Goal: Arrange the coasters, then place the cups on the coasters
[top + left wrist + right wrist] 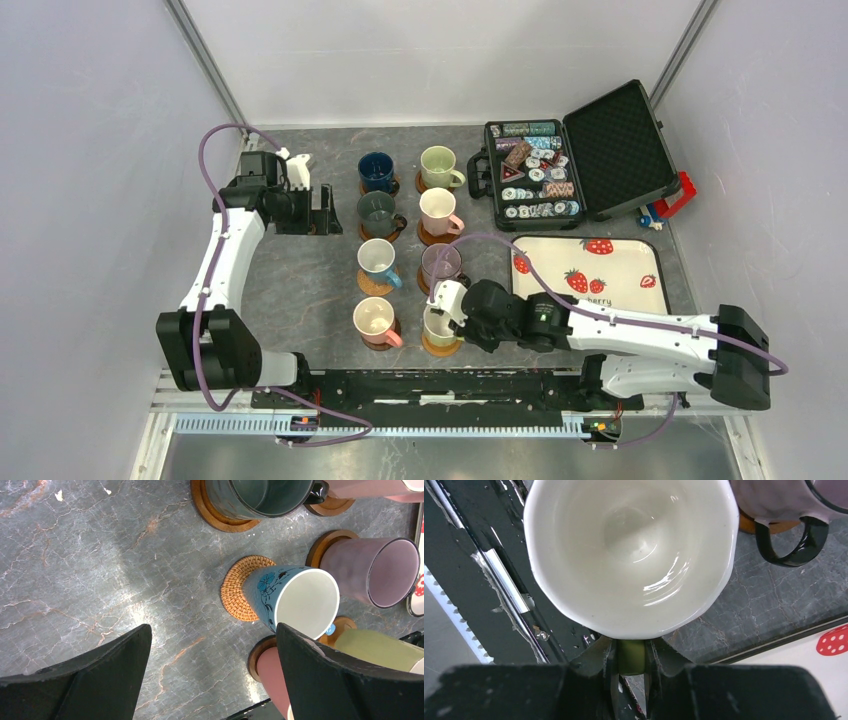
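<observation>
Eight cups stand in two columns of four, each over a coaster. My right gripper is shut on the handle of the yellow cup, whose pale inside fills the right wrist view. That cup sits over a brown coaster at the near end of the right column; whether it touches I cannot tell. My left gripper is open and holds nothing, left of the grey-green cup. The left wrist view shows bare table between the left gripper's jaws, with the light blue cup on a woven coaster.
An open black case of poker chips lies at the back right. A white strawberry-print tray lies right of the cups, close to my right arm. A small red and blue object sits by the case. The black mounting rail runs along the near edge.
</observation>
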